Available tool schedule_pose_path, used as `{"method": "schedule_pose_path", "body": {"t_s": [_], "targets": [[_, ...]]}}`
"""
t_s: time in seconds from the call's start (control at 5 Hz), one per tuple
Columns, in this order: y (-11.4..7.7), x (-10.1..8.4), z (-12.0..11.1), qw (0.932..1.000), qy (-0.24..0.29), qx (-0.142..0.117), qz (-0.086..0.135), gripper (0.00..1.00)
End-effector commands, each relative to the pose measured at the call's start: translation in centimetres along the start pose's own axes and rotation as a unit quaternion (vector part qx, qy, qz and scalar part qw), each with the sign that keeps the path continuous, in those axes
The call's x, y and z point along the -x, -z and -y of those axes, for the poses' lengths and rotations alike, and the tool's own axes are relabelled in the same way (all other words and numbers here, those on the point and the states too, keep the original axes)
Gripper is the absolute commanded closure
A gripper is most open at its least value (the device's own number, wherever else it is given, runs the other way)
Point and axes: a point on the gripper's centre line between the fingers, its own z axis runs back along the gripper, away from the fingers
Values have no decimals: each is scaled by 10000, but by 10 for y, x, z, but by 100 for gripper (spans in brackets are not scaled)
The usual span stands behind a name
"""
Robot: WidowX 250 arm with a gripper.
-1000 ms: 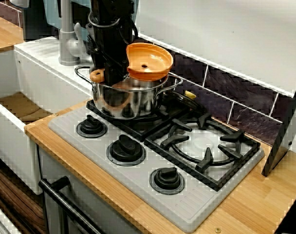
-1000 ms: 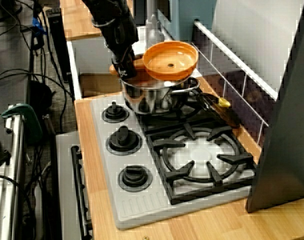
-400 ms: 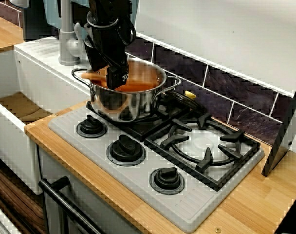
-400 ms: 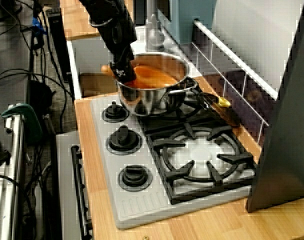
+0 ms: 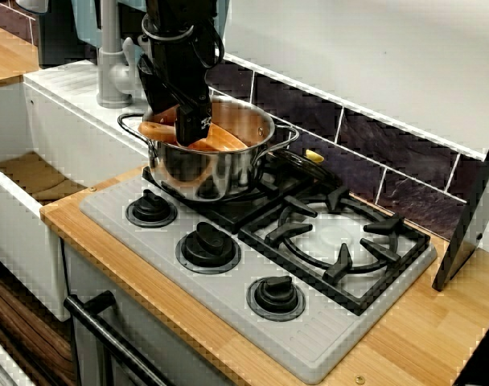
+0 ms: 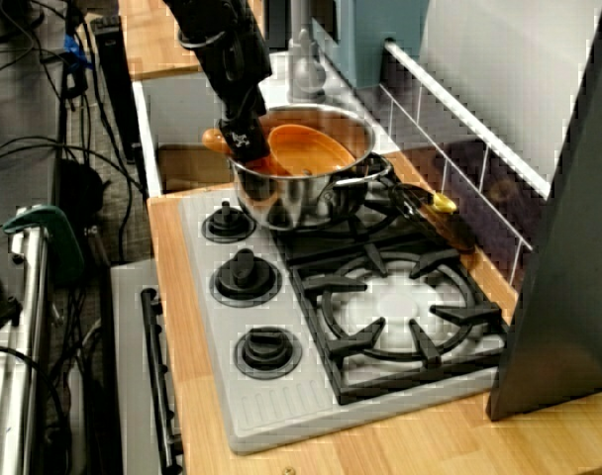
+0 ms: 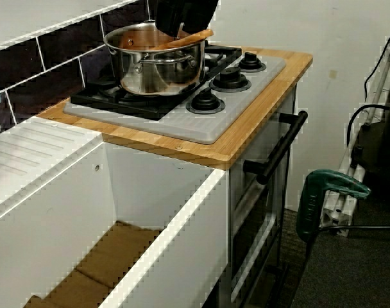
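1. Black gripper (image 5: 188,135) at a steel pot (image 5: 206,173) on the stove's (image 5: 309,346) far-left burner; its fingers appear clamped on an orange lid's (image 5: 225,139) handle.
2. The lid lies tilted inside the pot, handle over the left rim.
3. Probably light, stiff, slippery plastic; best held by that handle.

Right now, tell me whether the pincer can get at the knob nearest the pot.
Likely yes: the knob sits uncovered just in front of the pot, nothing between. But the pincer is shut on the orange utensil, so it is not free.
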Motion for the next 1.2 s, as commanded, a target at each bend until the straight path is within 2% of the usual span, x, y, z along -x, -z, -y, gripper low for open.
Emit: {"method": "schedule_pose_path", "body": {"t_s": [0.0,1.0], "targets": [[-18,-7,-9,9996,-108,-3,254,0],[-14,-13,-4,9995,-152,174,199,0]]}}
